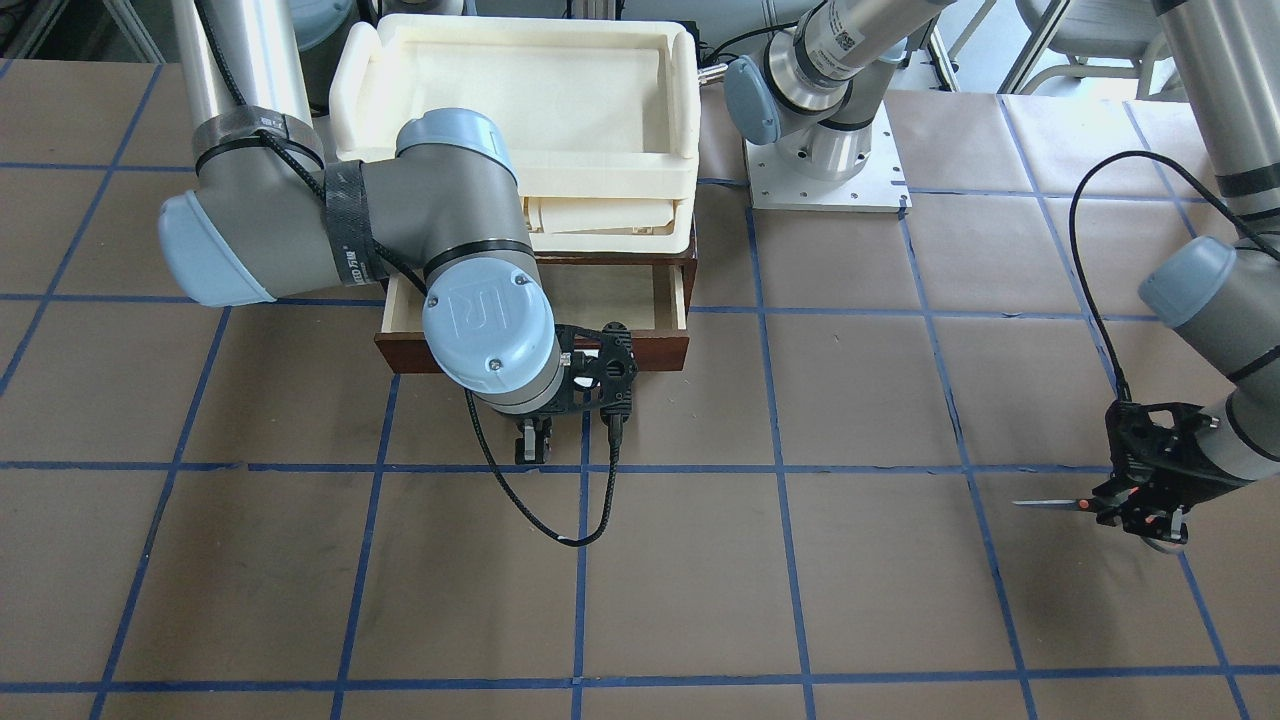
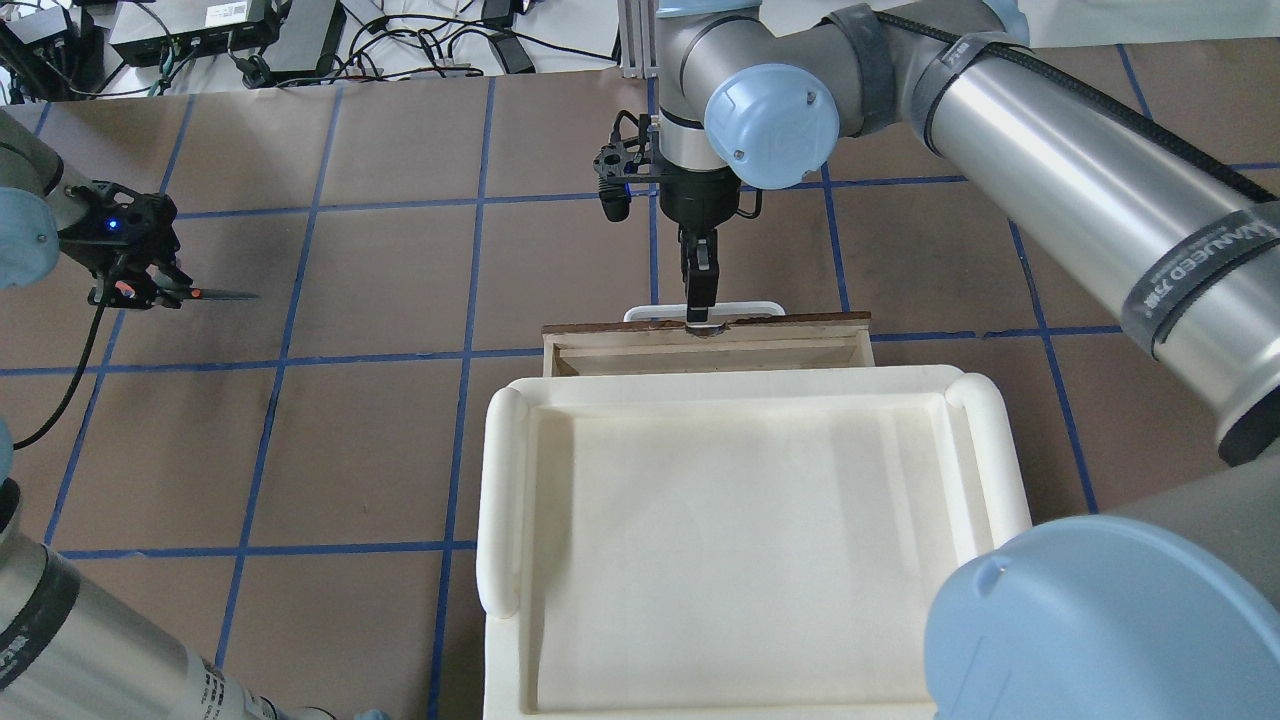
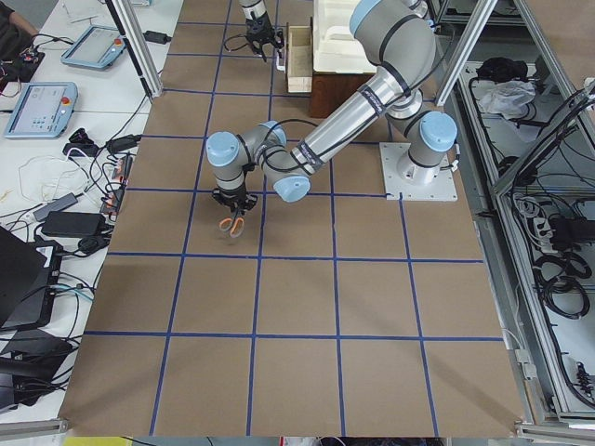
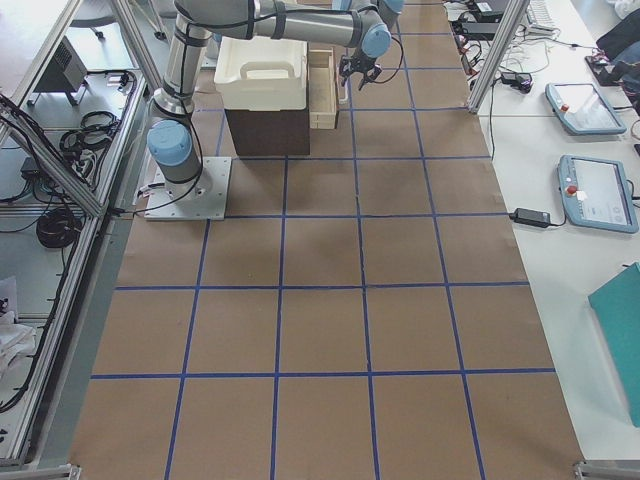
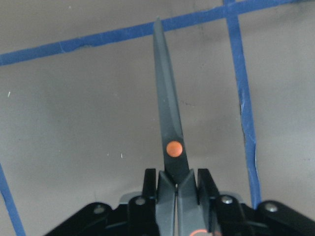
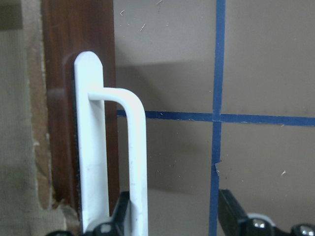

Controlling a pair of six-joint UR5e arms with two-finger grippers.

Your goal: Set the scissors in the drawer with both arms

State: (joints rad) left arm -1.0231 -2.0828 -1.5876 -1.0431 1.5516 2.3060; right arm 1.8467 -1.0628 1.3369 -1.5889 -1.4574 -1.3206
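The scissors point(image 1: 1060, 504) are in my left gripper point(image 1: 1140, 505), held by the handle end with the closed blades pointing out level over the brown table, far from the drawer. They show in the overhead view point(image 2: 215, 294) and in the left wrist view point(image 5: 170, 123), where the gripper point(image 5: 177, 179) is shut on them below the orange pivot dot. The dark brown drawer point(image 1: 655, 350) is pulled partly out and its pale inside is bare. My right gripper point(image 2: 698, 300) hangs at the white bar handle point(image 6: 135, 147). Its fingers point(image 6: 231, 216) stand apart around the bar.
A cream foam tray point(image 1: 690, 100) sits on top of the cabinet above the drawer and also shows in the overhead view point(image 2: 500, 500). My left arm's base plate point(image 1: 825, 185) stands beside the cabinet. The right arm's cable point(image 1: 530, 510) loops over the table in front of the drawer.
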